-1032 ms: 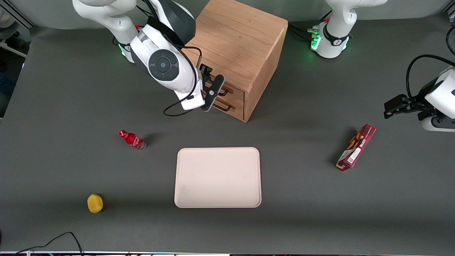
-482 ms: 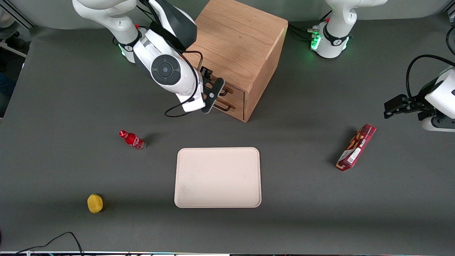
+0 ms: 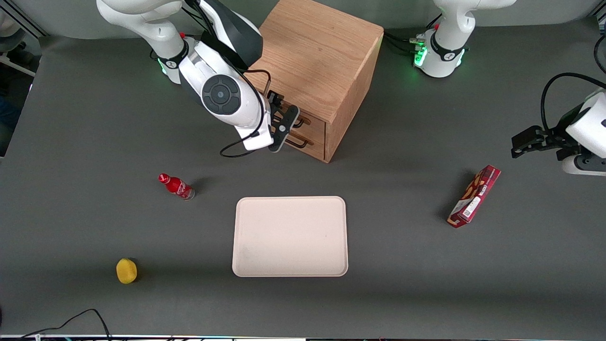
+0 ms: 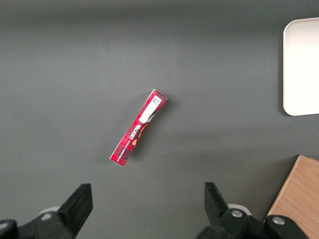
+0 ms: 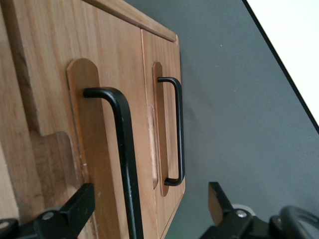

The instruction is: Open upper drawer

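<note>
While the upper drawer (image 3: 310, 124) sits flush and closed in the wooden cabinet (image 3: 315, 61) at upper centre of the front view, the gripper (image 3: 283, 127) is held right in front of it. Its jaws are spread wide, with the drawer's black bar handle (image 5: 124, 164) seen between them, nothing clamped. The lower drawer (image 5: 167, 129) is also shut. A beige tray (image 3: 290, 236) is set on the bench (image 3: 94, 142), nearer the camera.
</note>
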{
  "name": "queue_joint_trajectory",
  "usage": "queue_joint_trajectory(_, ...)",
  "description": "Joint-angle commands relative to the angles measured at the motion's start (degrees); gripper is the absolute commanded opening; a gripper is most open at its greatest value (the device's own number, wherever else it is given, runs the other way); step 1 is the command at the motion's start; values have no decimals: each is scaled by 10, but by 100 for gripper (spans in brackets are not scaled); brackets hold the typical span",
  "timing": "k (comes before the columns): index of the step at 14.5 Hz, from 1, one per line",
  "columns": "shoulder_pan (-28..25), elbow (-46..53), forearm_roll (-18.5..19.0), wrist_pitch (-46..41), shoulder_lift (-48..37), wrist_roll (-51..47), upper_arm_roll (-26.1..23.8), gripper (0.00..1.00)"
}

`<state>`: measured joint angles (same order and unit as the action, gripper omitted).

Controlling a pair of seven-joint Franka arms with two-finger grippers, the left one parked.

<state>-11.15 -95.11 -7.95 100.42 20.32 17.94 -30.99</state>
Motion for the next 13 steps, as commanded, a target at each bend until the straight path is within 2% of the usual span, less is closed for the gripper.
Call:
queue_joint_trajectory(1,-4,-17,-12,21,7,-13,-3,100)
queue_joint_trajectory(13,-4,-25,-12,43,24,-26,-12,100)
